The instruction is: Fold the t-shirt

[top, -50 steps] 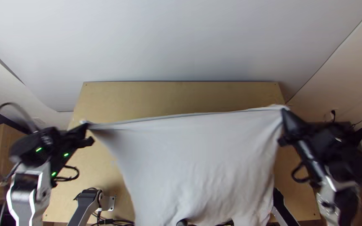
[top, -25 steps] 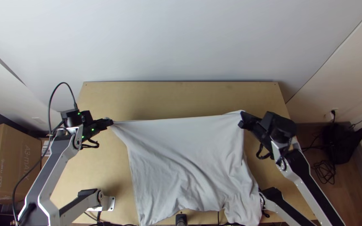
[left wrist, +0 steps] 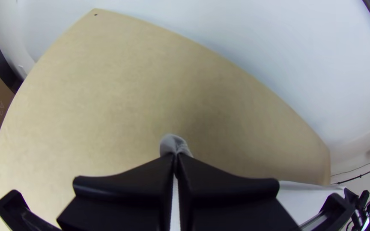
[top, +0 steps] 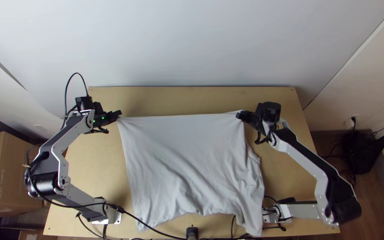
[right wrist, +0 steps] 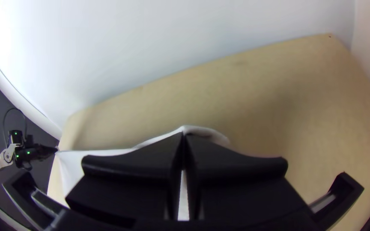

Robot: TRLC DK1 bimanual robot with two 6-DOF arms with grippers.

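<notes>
A light grey t-shirt (top: pixel 192 160) hangs over the table's middle, its far edge stretched straight between both grippers and its near part wrinkled toward the table's front. My left gripper (top: pixel 119 114) is shut on its far left corner; in the left wrist view a bit of cloth (left wrist: pixel 173 144) pokes out past the left gripper (left wrist: pixel 175 156). At the far right corner, my right gripper (top: pixel 238 115) is shut on the cloth. The right wrist view has cloth (right wrist: pixel 213 134) bulging beyond the right gripper (right wrist: pixel 184 134).
The wooden table (top: pixel 192 98) has bare strips at its far side and along both sides. A cable (top: pixel 152 228) runs past the shirt's near left part. Cardboard boxes (top: pixel 10 173) stand left of the table, and a black bag (top: pixel 363 149) lies on the floor at right.
Both grippers have moved inward and up the picture with the shirt, the right one farther sideways. The cloth has come lower, and its near edge has shifted away from the table's front.
</notes>
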